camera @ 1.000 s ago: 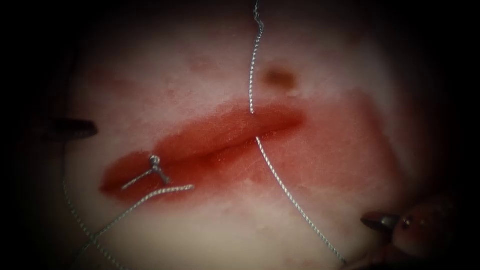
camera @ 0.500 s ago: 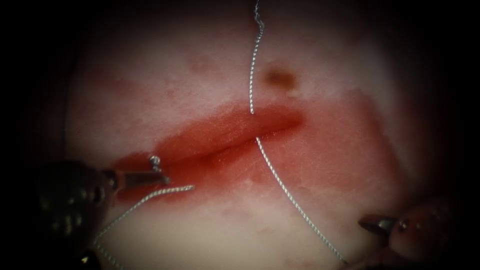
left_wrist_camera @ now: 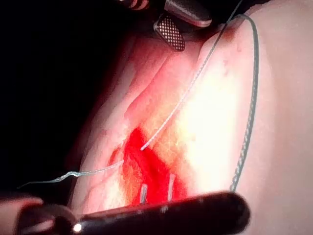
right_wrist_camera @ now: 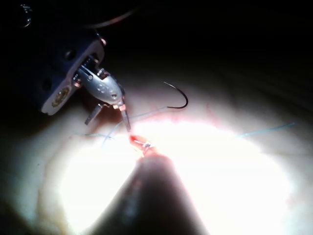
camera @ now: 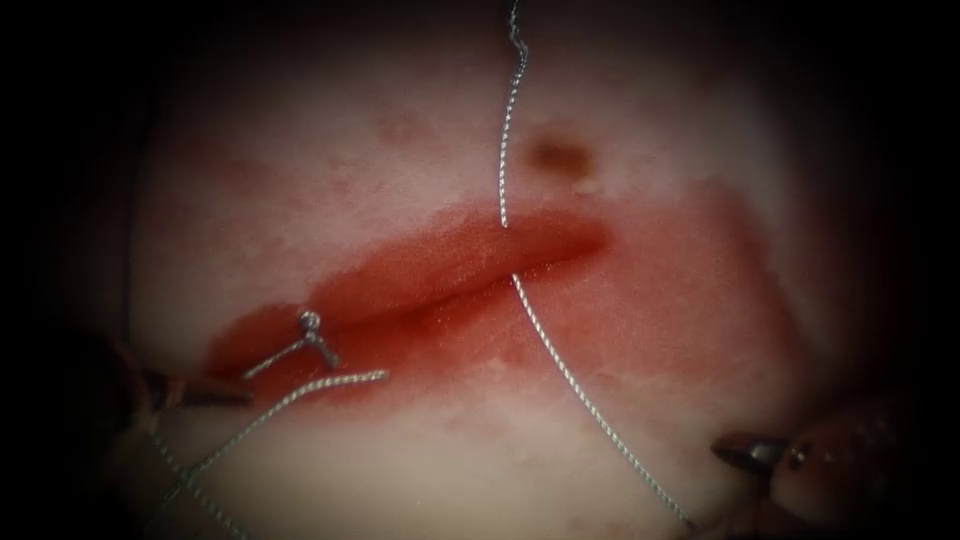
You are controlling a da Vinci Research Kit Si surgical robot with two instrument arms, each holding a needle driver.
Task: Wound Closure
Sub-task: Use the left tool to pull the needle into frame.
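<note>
The needle (right_wrist_camera: 179, 99) lies loose on the tissue (camera: 420, 470) in my right wrist view, just beyond my left tool. Its whole curve is bare, it is not in the tissue, and neither tool holds it. I cannot tell which end is the point. In the endoscope view the cut (camera: 440, 290) runs its long axis from 8 o'clock up to 2 o'clock, wet with red fluid (camera: 690, 290) that spreads widest on its 3 o'clock side. The thread (camera: 507, 130) comes straight down from 12 o'clock and enters the far lip. It comes out of the near lip and runs on toward 5 o'clock, passing near my right tool (camera: 755, 452). At the cut's 8 o'clock end sits a knot (camera: 310, 320) with one cut end (camera: 280, 355) slanting toward 8 o'clock and a shorter one toward 5 o'clock. A brown spot (camera: 560, 155) marks the tissue at 1 o'clock, beside the thread. My left tool (camera: 205, 390) is at the 8 o'clock rim. Its jaws are spread wide in the right wrist view and grip nothing. My right tool's jaws stand parted in the left wrist view, a hatched face showing, and they are empty. Half a second ago my left tool reached in over the longer cut end beside the knot. It has since drawn back to the rim, and that end lies free. The right tool, thread and knot are nearly unchanged.
</note>
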